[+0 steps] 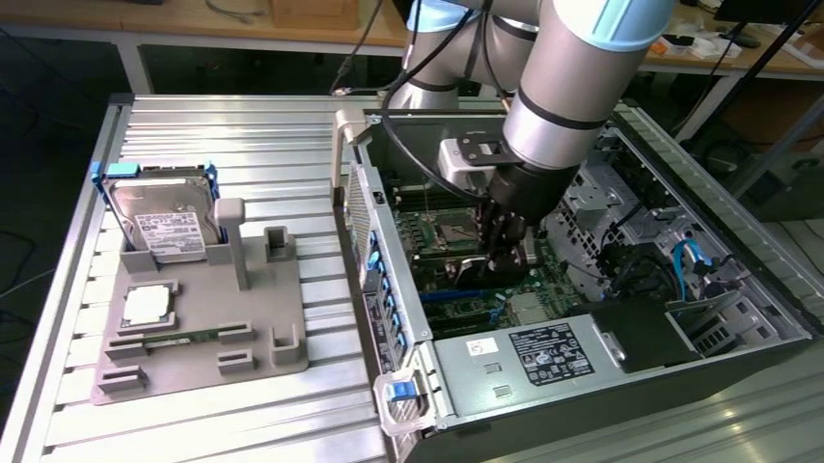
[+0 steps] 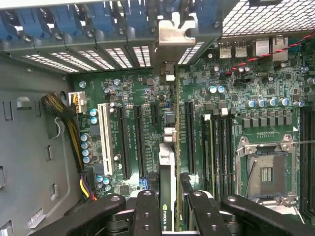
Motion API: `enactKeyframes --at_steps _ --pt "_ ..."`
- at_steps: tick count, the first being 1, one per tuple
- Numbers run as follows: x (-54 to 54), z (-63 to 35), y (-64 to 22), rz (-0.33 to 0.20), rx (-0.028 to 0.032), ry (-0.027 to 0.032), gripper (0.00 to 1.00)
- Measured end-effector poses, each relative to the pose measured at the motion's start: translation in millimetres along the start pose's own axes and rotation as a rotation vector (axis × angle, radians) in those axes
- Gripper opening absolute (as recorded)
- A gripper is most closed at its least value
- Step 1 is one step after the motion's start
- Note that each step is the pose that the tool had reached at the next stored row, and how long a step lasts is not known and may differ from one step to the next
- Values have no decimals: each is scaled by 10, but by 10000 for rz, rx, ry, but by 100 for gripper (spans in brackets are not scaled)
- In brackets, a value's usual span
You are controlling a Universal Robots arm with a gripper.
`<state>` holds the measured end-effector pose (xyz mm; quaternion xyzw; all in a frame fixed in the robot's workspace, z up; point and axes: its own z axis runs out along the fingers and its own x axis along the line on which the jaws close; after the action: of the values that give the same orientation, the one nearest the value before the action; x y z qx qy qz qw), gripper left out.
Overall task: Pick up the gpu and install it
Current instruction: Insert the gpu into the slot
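Arm comes in from the top of the exterior view, wrist pointing steeply down into the open PC case point(image 1: 721, 318), which lies on its side on the ribbed metal surface point(image 1: 258, 125). Gripper point(image 1: 503, 253) is low inside the case, right over the motherboard point(image 2: 133, 98). In the wrist view the fingers point(image 2: 146, 211) are partway closed, 1 on each side of the gpu point(image 2: 166, 167), clamped on its faces. Card is seen edge-on, a thin strip running away from the gripper, green logo label visible between the fingers. Its silver bracket point(image 2: 172, 34) is at the far end, up against the rear slot openings under the blue retainer clips point(image 2: 98, 14). Card lines up with the black expansion slots, to one side of the white slot point(image 2: 104, 137); CPU socket point(image 2: 266, 172) lies on its other side. Can't tell if the edge connector is in a slot or just above it. To the exterior view's left, well apart from the case, a hard drive point(image 1: 161, 217) stands in the grey fixture tray point(image 1: 193, 328).
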<state>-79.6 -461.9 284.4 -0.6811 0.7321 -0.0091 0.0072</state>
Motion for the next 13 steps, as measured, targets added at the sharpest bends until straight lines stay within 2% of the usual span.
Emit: enactKeyframes --at_steps 6,13 --pt "4 18 61 0 3 -6 27" --pt "6 34 84 -1 2 -10 27"
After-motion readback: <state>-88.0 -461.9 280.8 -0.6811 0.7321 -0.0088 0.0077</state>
